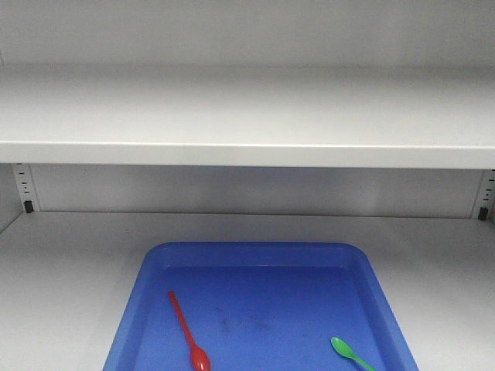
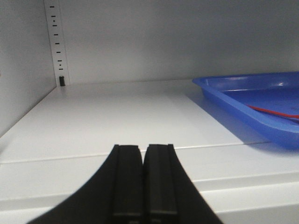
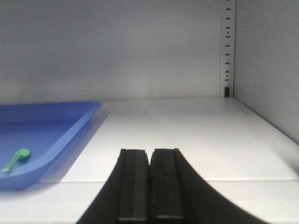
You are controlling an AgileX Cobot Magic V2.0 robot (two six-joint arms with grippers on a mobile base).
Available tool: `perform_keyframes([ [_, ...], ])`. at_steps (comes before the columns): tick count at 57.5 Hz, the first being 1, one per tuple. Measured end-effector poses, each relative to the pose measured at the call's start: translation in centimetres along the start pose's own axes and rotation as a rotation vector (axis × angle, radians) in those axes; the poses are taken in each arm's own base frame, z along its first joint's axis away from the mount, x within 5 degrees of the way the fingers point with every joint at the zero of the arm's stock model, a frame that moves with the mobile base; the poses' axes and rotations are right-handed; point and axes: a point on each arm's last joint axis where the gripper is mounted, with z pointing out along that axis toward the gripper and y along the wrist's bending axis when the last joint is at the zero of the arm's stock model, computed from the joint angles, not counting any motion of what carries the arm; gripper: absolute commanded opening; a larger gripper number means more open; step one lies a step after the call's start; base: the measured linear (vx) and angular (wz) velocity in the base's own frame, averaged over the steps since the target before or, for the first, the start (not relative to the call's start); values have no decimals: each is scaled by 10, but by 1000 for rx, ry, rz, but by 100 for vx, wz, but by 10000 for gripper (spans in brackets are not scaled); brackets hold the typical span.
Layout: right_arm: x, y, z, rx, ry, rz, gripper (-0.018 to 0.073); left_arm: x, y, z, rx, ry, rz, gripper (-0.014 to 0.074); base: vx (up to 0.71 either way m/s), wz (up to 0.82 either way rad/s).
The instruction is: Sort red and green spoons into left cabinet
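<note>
While on the shelf (image 1: pixel 69 278), blue tray (image 1: pixel 356 267) holds red spoon (image 1: pixel 187 332) and green spoon (image 1: pixel 348 352).

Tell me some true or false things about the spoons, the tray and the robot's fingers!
1. The red spoon lies in the blue tray. True.
2. The green spoon lies on the bare shelf. False: it is in the tray too.
3. The left gripper is holding the red spoon. False: its fingers are closed on nothing.
4. The right gripper has its fingers pressed together. True.
5. The shelf above holds a spoon. False: nothing shows on it.
</note>
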Motion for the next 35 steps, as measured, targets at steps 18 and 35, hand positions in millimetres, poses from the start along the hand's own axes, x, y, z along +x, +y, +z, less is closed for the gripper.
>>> perform_keyframes([
  [18, 3, 0, 0, 3, 34, 1, -4, 0, 0, 0, 0, 0, 0, -3, 0, 0],
  [35, 3, 0, 0, 3, 34, 1, -4, 0, 0, 0, 0, 0, 0, -3, 0, 0],
])
